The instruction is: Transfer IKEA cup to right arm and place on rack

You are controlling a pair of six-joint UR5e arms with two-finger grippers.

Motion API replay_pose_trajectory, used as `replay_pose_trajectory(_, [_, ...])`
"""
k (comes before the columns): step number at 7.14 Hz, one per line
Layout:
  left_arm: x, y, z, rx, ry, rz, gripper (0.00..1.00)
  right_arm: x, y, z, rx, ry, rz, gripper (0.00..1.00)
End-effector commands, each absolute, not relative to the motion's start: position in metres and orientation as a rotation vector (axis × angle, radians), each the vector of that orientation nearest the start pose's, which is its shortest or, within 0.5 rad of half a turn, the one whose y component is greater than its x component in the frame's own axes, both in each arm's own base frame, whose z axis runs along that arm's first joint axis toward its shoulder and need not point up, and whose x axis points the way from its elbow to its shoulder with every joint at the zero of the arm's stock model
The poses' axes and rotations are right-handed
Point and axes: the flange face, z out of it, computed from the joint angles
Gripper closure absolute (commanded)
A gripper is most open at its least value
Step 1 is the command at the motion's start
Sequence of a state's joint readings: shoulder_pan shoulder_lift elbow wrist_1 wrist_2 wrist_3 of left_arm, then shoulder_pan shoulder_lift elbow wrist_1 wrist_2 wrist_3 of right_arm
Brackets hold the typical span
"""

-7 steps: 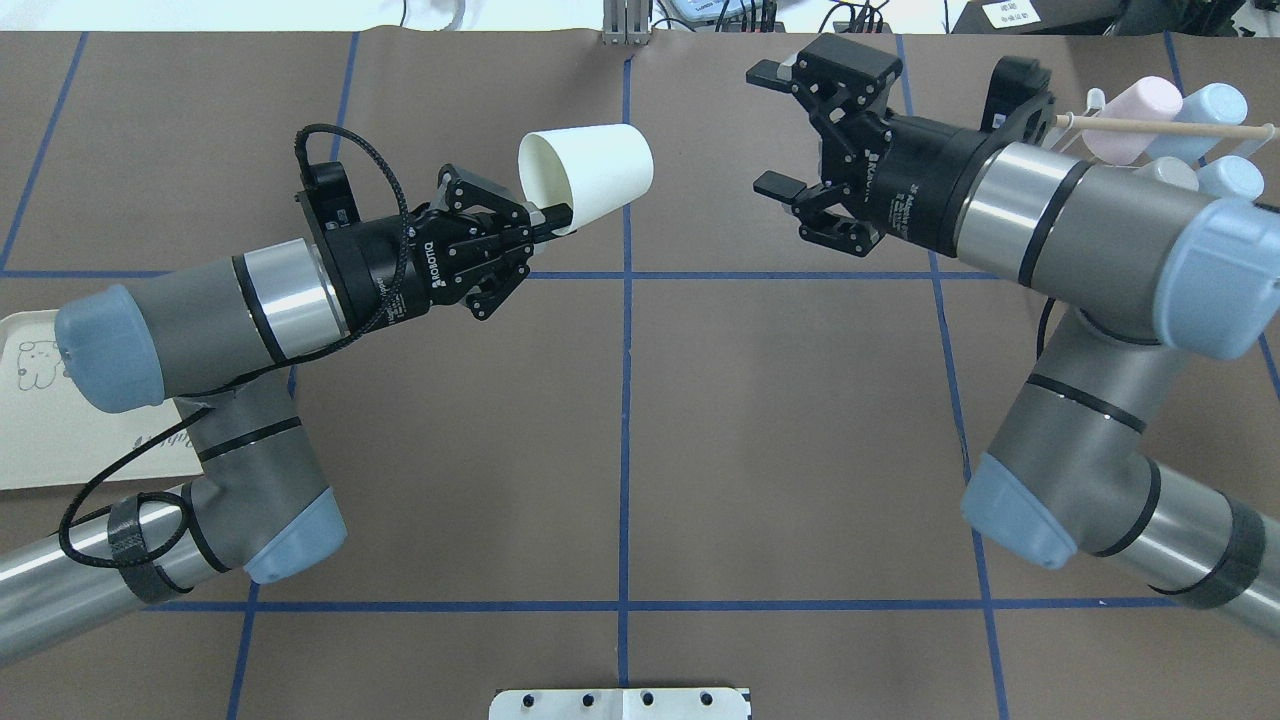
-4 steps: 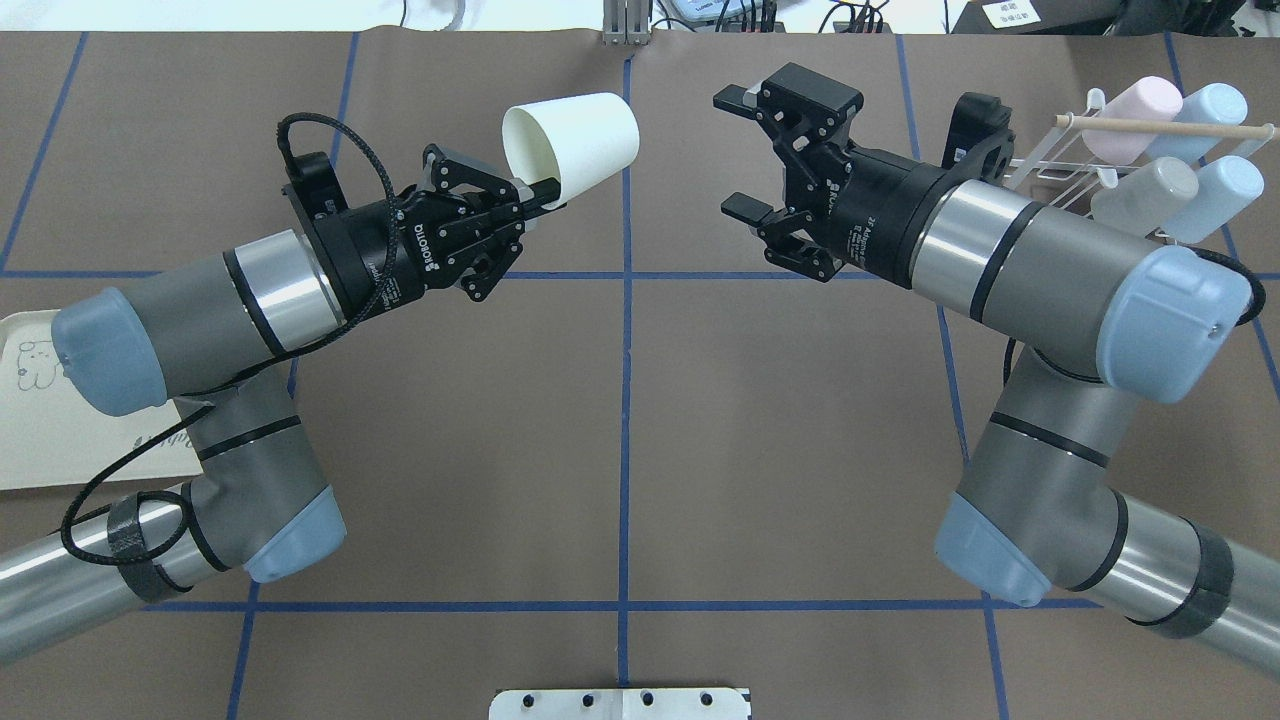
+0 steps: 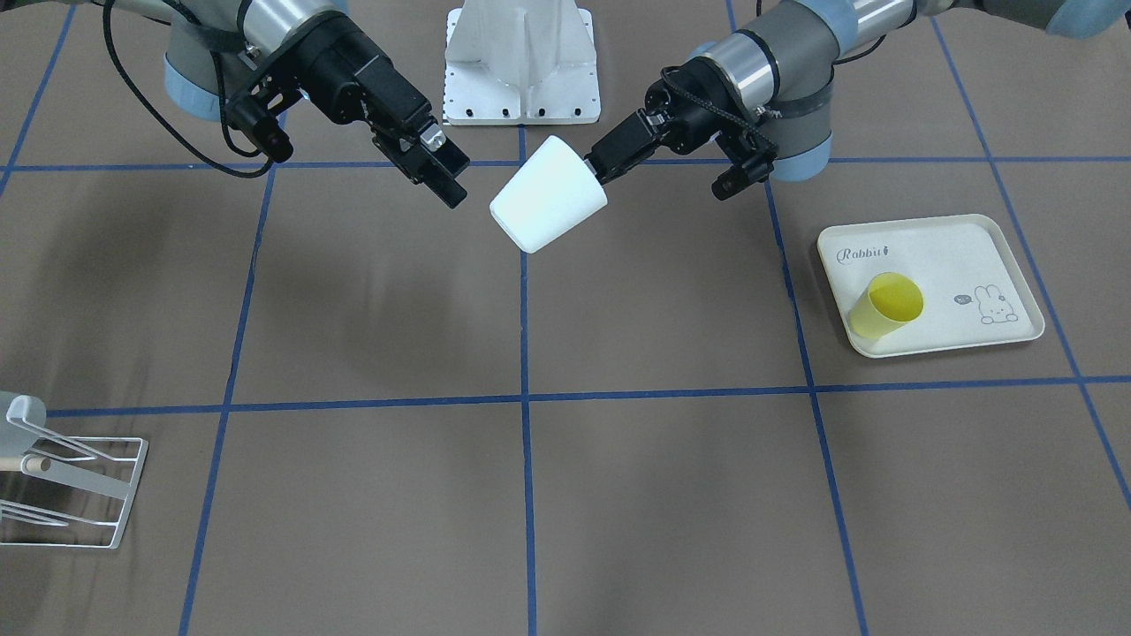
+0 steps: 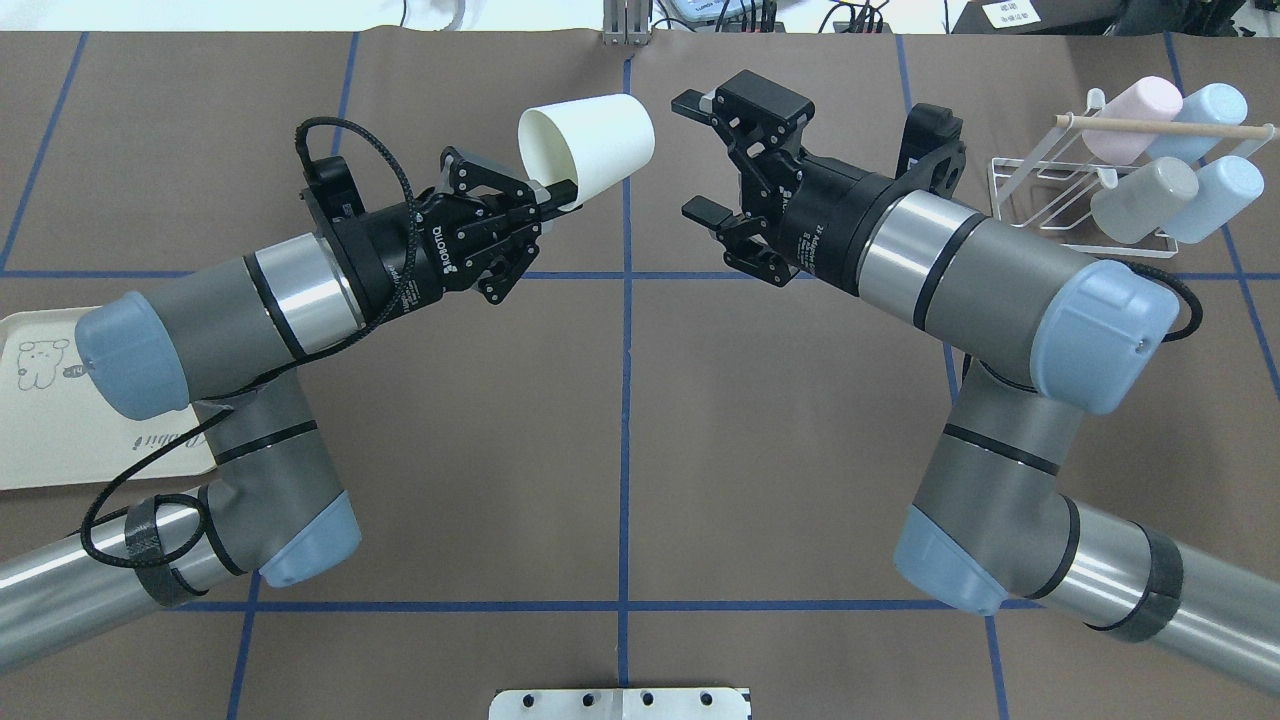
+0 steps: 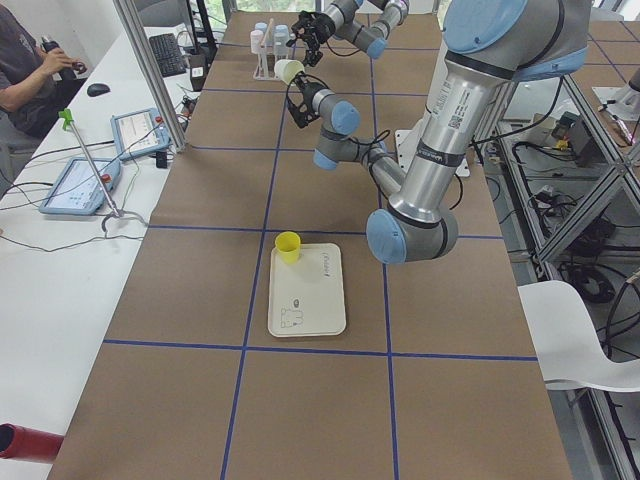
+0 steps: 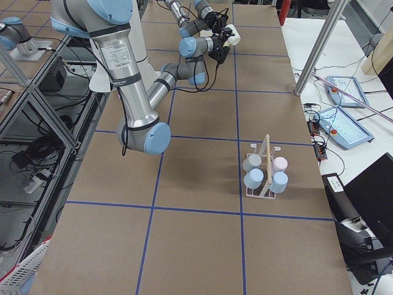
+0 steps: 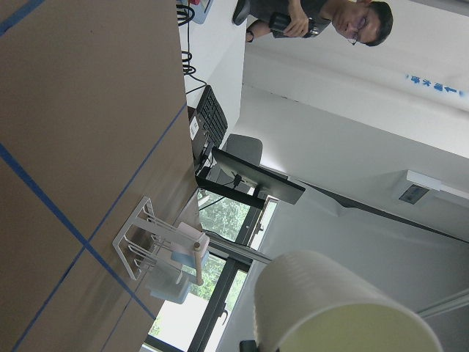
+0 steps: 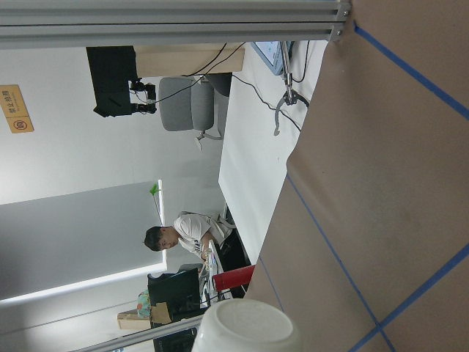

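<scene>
White plastic cup point(image 4: 590, 140) sits pinched in black left gripper point(image 4: 555, 205); open black right gripper point(image 4: 690, 155) came closer, maybe near enough to grab

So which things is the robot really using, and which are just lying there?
For the job:
- white cup, pinched by its rim in the left pincer
- right pincer, open, close to the cup but not touching it
- rack

Just lying about:
- yellow cup on the rabbit tray
- four cups sitting on the rack
</scene>
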State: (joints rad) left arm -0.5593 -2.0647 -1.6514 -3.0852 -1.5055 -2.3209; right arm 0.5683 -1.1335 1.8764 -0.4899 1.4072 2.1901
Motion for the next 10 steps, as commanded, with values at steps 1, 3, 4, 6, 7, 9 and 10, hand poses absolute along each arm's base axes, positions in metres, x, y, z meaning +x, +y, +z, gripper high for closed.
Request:
replay_pose_trajectory(1, [0.419,-0.411,0.180,-0.186,2.207,-0.839,1.00,-0.379,-0.419,0.164,0.075,-1.924,0.970,0.00])
replay_pose_trajectory(3, [0.426,-0.406,0.174,-0.199,2.212,-0.832,1.00,-0.380,-0.420,0.163,0.075,-1.925,0.973,0.00])
replay_pose_trajectory(4, [0.430,-0.402,0.170,-0.210,2.216,-0.824,1.00,-0.380,-0.420,0.163,0.075,-1.925,0.973,0.00])
replay_pose_trajectory(6, [0.444,-0.393,0.168,-0.219,2.219,-0.847,1.00,-0.380,-0.420,0.163,0.075,-1.925,0.973,0.00])
replay_pose_trajectory(7, [0.446,-0.390,0.167,-0.220,2.221,-0.845,1.00,-0.379,-0.419,0.163,0.073,-1.926,0.971,0.00])
replay_pose_trajectory(9, [0.446,-0.389,0.165,-0.226,2.226,-0.844,1.00,-0.380,-0.420,0.163,0.075,-1.925,0.973,0.00])
replay_pose_trajectory(10, [0.446,-0.389,0.158,-0.229,2.235,-0.841,1.00,-0.380,-0.419,0.163,0.072,-1.924,0.970,0.00])
